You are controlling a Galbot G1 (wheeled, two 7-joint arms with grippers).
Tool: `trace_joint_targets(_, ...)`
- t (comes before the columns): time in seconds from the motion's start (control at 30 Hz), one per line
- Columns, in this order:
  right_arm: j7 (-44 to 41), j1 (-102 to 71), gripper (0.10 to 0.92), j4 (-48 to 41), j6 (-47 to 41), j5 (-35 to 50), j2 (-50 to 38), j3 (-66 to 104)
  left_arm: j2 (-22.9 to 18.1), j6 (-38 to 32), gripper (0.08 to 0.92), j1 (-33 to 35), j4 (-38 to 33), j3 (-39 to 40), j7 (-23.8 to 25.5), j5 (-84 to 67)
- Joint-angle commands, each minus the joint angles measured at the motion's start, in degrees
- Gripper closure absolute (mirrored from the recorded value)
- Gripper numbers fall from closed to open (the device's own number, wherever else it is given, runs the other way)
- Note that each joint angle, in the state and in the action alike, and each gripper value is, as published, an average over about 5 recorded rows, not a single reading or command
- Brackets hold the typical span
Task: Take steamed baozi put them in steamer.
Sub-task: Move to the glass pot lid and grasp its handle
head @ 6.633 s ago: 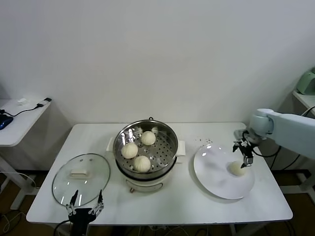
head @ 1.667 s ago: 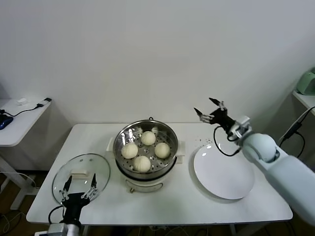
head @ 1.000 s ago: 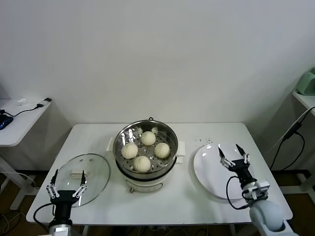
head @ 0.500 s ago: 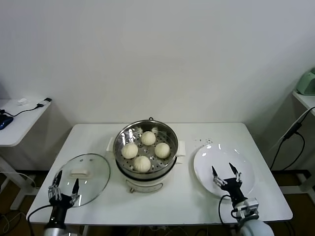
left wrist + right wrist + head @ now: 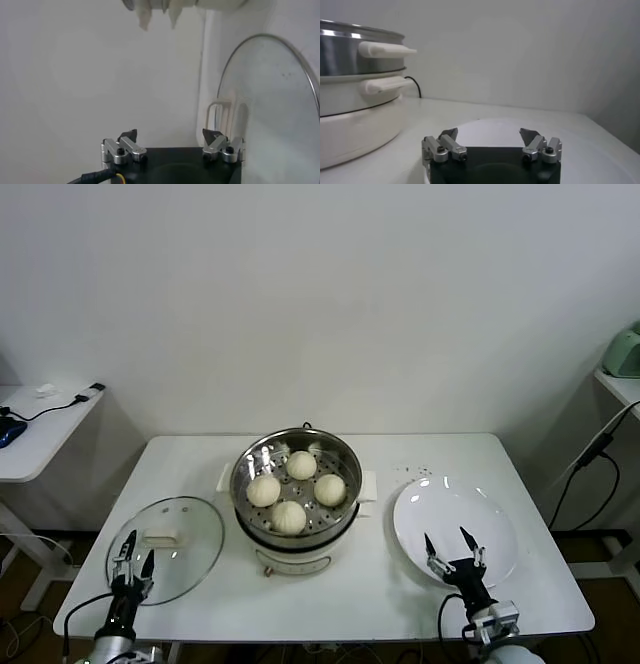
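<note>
Several cream-white baozi point(image 5: 289, 515) lie on the perforated tray inside the steel steamer point(image 5: 297, 455) at the table's middle. The steamer also shows in the right wrist view point(image 5: 355, 100). My right gripper point(image 5: 452, 547) is open and empty, low at the front edge of the white plate point(image 5: 455, 504); in its own view point(image 5: 489, 133) the jaws stand wide apart over the plate point(image 5: 485, 127). My left gripper point(image 5: 130, 547) is open and empty at the front edge of the glass lid point(image 5: 190, 529), also seen in its own view point(image 5: 170, 134).
The glass lid with a white handle point(image 5: 265, 100) lies flat at the table's front left. The white plate holds nothing. A side table point(image 5: 35, 424) with a cable stands at the far left. A pale green object point(image 5: 624, 349) sits at the far right.
The left arm has moved left over the glass lid. The right gripper moved from the plate's right side to its front rim. One baozi has gone from the plate into the steamer, which has not moved.
</note>
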Motion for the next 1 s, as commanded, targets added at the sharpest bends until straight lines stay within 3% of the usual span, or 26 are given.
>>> trace_joint_targets(0.03,0.0,-1.0,0.203,0.5,0.0,-1.0,0.6,0.2,0.6,1.6,0.177,-6.2,6.2,0.6,-0.5,4.8)
trace_joint_targets(0.87,-0.5,-1.6,0.203,1.1,0.1,-2.4,1.2,1.0,0.4,1.4,0.177,-11.1,11.7,2.6,0.7,4.6)
trace_joint_targets(1.0,-0.6,-2.2,0.203,1.8,0.1,-2.7,1.1,0.9,0.9,1.3,0.229,-11.3,12.2,2.6,0.9,4.7)
